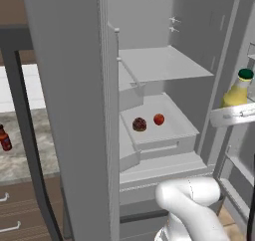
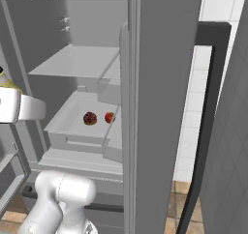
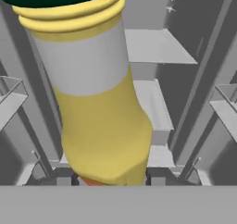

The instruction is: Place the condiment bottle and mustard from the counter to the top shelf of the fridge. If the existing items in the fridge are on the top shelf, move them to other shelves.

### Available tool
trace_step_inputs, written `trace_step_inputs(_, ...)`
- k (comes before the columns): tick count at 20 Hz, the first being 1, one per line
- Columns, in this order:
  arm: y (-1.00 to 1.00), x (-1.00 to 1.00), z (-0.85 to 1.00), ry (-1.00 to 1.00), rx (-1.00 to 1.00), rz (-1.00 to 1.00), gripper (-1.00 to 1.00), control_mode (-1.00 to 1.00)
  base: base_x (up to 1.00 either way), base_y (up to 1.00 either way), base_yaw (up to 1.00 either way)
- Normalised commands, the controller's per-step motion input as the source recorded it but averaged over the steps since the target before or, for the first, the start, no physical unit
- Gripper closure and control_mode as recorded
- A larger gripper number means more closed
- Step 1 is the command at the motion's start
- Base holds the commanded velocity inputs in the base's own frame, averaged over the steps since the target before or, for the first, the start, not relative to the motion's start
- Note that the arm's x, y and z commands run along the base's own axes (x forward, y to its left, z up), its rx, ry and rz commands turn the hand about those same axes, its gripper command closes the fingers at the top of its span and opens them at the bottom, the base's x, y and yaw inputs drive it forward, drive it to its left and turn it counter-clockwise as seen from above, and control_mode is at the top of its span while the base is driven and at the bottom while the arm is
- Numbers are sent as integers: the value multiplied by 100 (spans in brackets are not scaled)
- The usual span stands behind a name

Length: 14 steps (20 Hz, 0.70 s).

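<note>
The yellow mustard [image 1: 238, 91] with its green cap is upright in my gripper [image 1: 233, 109], which is shut on its lower part at the right of the open fridge [image 1: 69, 85]. Up close in the hand view, my fingertips show on either side of the mustard [image 3: 99, 107], at the bottom. The top shelf [image 1: 164, 63] is bare; the bottle is in front of it and to its right. On a lower tray-like shelf [image 1: 172, 130] lie the dark maroon item [image 1: 139, 124] and the red tomato-like one [image 1: 159, 119]. The condiment bottle [image 1: 4, 138] stands on the counter [image 1: 20, 158] at the far left.
The open fridge door [image 2: 160, 83] stands between the interior and a dark upright frame [image 2: 208, 107] before a white tiled wall. Door bins [image 3: 11, 98] flank the opening. Brown drawers [image 1: 10, 220] sit under the counter. My white arm [image 1: 191, 205] rises below the fridge shelves.
</note>
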Motion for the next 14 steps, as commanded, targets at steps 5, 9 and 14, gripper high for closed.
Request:
trace_step_inputs(5,33,100,17,-4,20,0,100,-100,0,0,0)
trace_step_inputs(9,6,100,0,-2,17,0,100,-100,0,0,0)
trace_step_inputs(14,7,100,0,-3,0,0,100,-100,0,0,0)
